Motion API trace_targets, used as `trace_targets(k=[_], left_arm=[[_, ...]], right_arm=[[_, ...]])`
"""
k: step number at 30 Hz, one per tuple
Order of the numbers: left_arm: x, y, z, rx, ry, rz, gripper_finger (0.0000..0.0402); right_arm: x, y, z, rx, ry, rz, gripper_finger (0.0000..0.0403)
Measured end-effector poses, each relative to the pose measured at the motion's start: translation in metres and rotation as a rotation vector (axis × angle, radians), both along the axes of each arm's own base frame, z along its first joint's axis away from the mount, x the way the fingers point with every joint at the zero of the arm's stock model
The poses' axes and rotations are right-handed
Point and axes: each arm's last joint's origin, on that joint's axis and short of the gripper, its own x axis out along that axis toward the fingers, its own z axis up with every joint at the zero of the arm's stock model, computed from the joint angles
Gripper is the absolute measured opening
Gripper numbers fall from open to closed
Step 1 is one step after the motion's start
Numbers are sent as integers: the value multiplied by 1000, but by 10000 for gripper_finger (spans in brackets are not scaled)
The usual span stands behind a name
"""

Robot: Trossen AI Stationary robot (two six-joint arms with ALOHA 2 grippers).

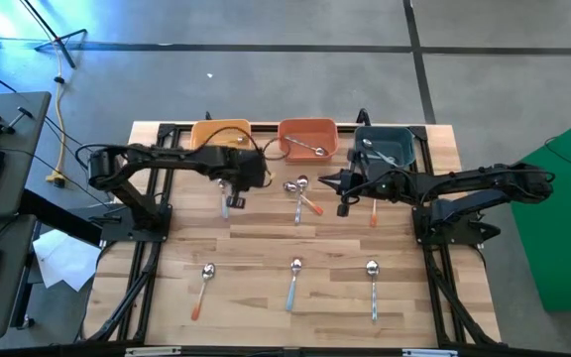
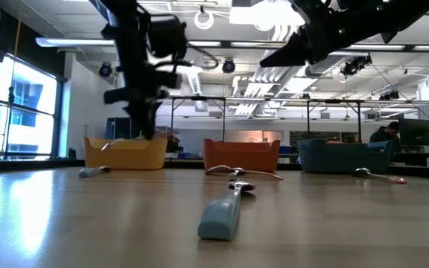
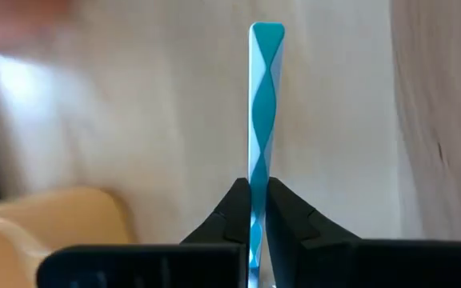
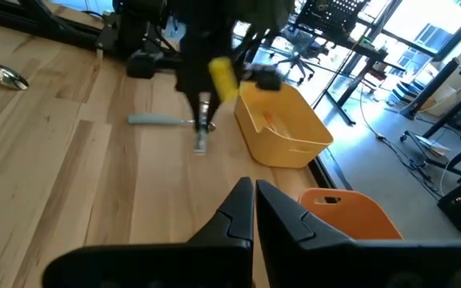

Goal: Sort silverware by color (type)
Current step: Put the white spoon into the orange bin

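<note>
My left gripper [image 1: 228, 190] hangs in front of the yellow bin [image 1: 221, 134], pointing down, shut on a blue-handled spoon [image 3: 264, 96]. A second blue-handled spoon [image 4: 157, 120] lies flat on the table beside it. My right gripper [image 1: 341, 183] is shut and empty, raised above the table in front of the orange bin's right end. Two crossed spoons [image 1: 300, 193] lie between the grippers. An orange-handled spoon [image 1: 373, 213] lies under the right arm. Three more spoons lie near the front edge: orange-handled [image 1: 204, 283], blue-handled [image 1: 293, 283] and silver [image 1: 372, 283]. My left gripper pinches the spoon's twisted blue handle [image 3: 256, 188] between its two fingers [image 3: 290, 212], coming from above with the fingers lying along the handle. The spoon hangs upright below the gripper, its handle's free end [image 3: 266, 30] lowest. Whether that end touches the table cannot be told.
Three bins stand in a row along the far edge. The orange bin [image 1: 308, 139] holds a spoon [image 1: 310, 149], and the teal bin holds at least one spoon. Black frame rails run along both sides of the wooden table [image 1: 266, 243], whose middle band is bare.
</note>
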Motion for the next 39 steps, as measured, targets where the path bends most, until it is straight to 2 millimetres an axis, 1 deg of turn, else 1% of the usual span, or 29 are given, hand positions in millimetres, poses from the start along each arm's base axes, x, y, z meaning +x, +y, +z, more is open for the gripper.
trace_targets(k=[6,10,12,16,20,24,28,31,36,39], left_arm=[[26,16,52,95,-145,-75,5],[43,34,73,131,-211,-125,4],[51,44,79,135,-245,-145,4],[71,60,75,140,-277,-189,4],[90,72,72,126,-353,-228,4],[102,82,68,104,-387,-247,3],[110,93,69,117,-407,-253,3],[119,99,64,97,-435,-264,3],[123,113,46,67,-415,-248,3],[123,121,35,45,-402,-221,3]], right_arm=[[0,0,1,-1,-13,0,0],[0,0,1,0,-12,0,0],[0,0,2,-1,-12,0,0],[-2,0,4,-1,-23,0,0],[-5,0,7,-2,-27,0,0],[-6,1,8,-2,-29,1,0],[-6,1,8,-2,-27,1,0],[-6,1,7,-3,-24,-3,0],[-10,0,3,8,43,-27,0],[-17,-1,7,9,43,-81,0]])
